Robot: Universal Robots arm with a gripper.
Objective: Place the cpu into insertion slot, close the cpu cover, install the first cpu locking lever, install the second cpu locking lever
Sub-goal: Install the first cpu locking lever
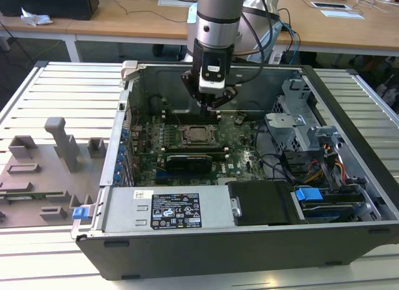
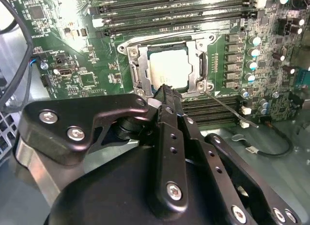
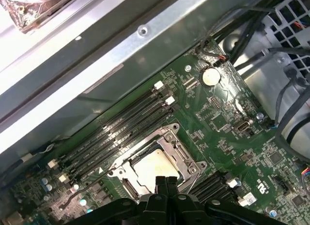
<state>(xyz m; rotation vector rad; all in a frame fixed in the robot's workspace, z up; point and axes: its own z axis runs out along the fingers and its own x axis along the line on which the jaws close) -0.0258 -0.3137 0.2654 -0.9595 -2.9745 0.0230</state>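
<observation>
The cpu (image 2: 168, 68) lies flat in the insertion slot (image 1: 198, 135), its pale metal top showing in both wrist views (image 3: 154, 168). The cpu cover (image 2: 139, 65) is down around the chip as a silver frame (image 3: 180, 150). One thin wire locking lever (image 2: 227, 110) sticks out from a corner of the socket, unlatched, over the board (image 3: 85, 186). My gripper (image 1: 211, 105) hovers just above the socket's edge, shut with nothing between its black fingers (image 2: 167, 92), and their tips (image 3: 165, 180) sit close over the chip's near side.
The socket sits on a green motherboard inside an open computer case (image 1: 124, 72). Long black memory slots (image 3: 121, 123) flank it. A black card (image 1: 190, 160), a power supply (image 1: 168, 210), drive cage (image 1: 293, 125) and cables (image 1: 324, 159) crowd the case. Grey fixtures (image 1: 59, 140) stand outside.
</observation>
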